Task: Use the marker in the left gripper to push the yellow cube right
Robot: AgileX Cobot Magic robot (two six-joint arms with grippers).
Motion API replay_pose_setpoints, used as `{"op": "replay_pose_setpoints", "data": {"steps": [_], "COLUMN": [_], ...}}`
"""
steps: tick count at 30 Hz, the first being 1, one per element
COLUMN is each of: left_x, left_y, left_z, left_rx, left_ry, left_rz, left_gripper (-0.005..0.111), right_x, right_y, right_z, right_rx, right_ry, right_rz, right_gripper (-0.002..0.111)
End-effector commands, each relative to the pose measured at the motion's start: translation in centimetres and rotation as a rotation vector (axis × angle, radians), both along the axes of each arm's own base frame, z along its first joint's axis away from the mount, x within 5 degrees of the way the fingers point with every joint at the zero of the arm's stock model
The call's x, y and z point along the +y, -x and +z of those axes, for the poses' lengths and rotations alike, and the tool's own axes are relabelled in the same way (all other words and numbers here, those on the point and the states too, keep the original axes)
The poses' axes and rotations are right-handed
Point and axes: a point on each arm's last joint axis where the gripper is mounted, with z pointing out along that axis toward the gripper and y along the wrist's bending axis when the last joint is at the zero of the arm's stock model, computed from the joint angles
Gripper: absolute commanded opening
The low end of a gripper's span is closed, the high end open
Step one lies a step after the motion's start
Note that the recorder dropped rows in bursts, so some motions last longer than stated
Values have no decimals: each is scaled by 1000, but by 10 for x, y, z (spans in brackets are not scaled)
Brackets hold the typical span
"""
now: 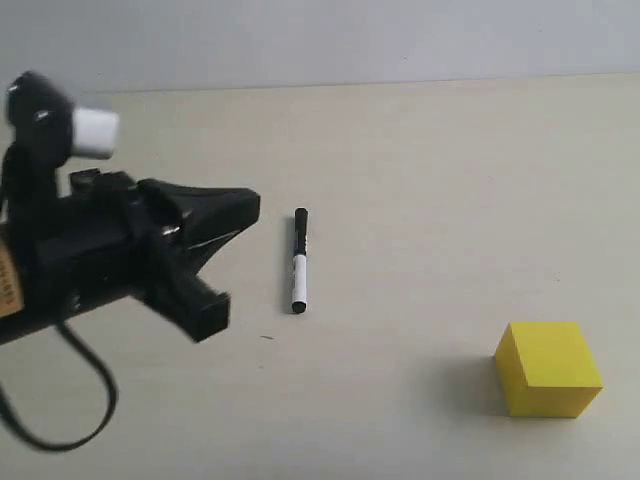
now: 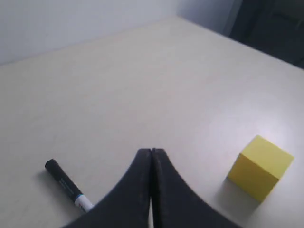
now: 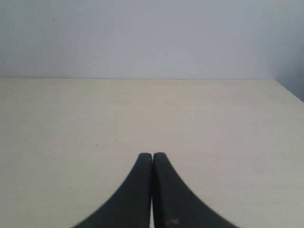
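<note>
The marker (image 1: pixel 299 261) lies flat on the table, black cap toward the back, white barrel toward the front. It also shows in the left wrist view as the marker (image 2: pixel 68 185), partly hidden behind a finger. My left gripper (image 1: pixel 252 207) (image 2: pixel 151 151) hovers left of the marker, shut with nothing between its fingers, a gap apart from it. The yellow cube (image 1: pixel 549 368) (image 2: pixel 259 167) rests on the table at the front right, well away from both. My right gripper (image 3: pixel 152 155) is shut and empty over bare table; it does not show in the exterior view.
The pale table (image 1: pixel 430 170) runs back to a grey wall (image 1: pixel 320 40). A black cable (image 1: pixel 70 400) loops below the left arm at the front left. The table's far corner (image 2: pixel 180 18) shows in the left wrist view.
</note>
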Motion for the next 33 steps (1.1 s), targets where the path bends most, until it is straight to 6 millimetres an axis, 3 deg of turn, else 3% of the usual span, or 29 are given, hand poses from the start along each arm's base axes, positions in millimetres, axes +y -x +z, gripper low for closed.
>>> {"op": "replay_pose_setpoints", "data": {"steps": [1, 6, 10, 18, 33], "left_x": [26, 48, 57, 61, 61], "left_y": [31, 52, 61, 61, 61], "left_z": [-5, -13, -6, -17, -17], "left_rx": [-106, -139, -184, -110, -109], "left_ry": [90, 93, 143, 31, 26], "left_rz": [-46, -51, -49, -25, -25], "left_gripper": [0, 0, 0, 0, 0], "right_x": [0, 0, 0, 0, 0], "right_y": [0, 0, 0, 0, 0], "right_z": [-1, -1, -1, -1, -1], "right_rx": [-5, -5, -5, -5, -5], "right_ry": [-2, -2, -2, -2, -2], "right_rz": [-6, -6, -6, -6, -6], "right_gripper": [0, 0, 0, 0, 0]}}
